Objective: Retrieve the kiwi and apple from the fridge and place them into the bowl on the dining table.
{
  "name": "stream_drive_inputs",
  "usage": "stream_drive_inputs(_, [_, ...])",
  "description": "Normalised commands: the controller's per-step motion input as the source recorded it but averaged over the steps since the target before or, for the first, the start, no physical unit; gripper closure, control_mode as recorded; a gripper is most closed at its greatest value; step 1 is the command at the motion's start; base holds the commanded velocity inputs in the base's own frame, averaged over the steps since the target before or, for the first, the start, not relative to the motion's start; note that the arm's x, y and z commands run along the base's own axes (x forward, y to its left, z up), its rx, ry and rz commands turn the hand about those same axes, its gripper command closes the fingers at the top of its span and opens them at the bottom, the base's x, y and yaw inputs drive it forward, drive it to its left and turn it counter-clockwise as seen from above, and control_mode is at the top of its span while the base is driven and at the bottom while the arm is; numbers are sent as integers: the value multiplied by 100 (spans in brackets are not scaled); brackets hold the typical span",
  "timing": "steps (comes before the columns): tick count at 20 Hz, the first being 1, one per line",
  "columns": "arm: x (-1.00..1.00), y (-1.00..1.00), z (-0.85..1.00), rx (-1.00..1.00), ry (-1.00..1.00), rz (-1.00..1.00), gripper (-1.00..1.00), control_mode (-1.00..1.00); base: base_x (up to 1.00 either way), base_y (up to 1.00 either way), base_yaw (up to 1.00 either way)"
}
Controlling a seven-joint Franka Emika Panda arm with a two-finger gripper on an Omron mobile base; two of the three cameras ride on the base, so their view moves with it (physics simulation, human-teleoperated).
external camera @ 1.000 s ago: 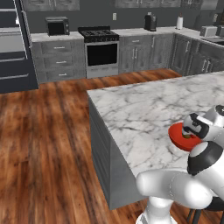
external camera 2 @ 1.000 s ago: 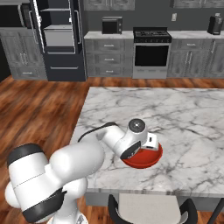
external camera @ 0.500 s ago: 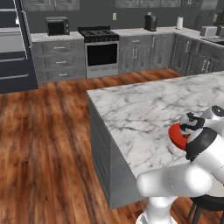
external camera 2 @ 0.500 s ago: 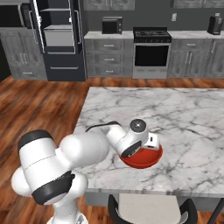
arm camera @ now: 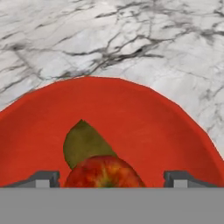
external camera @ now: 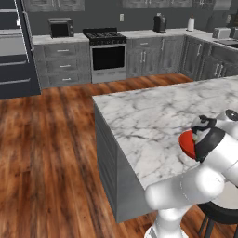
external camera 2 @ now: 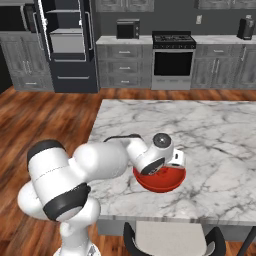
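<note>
glossy red apple (arm camera: 104, 171) lying in the wide, shallow bright red bowl (arm camera: 144, 127) on the white grey-veined marble dining table (arm camera: 131, 39), against the olive-green kiwi (arm camera: 83, 142). two-finger gripper (arm camera: 112, 177) directly above, jaws spread wide, clear of the apple. both fruits appear delivered; next move likely a straight lift clear.
</note>
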Motion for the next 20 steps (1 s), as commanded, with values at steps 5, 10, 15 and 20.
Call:
stream_drive_inputs(5, [-37,0,4,0,-2,0,-100,-100,0,0,0])
stream_drive_inputs(10, [-64,0,34,0,-11,0,-100,-100,0,0,0])
stream_drive_inputs(15, [-55,0,67,0,-12,0,-100,-100,0,0,0])
stream_drive_inputs(20, [-51,0,89,-1,-15,0,-100,-100,0,0,0])
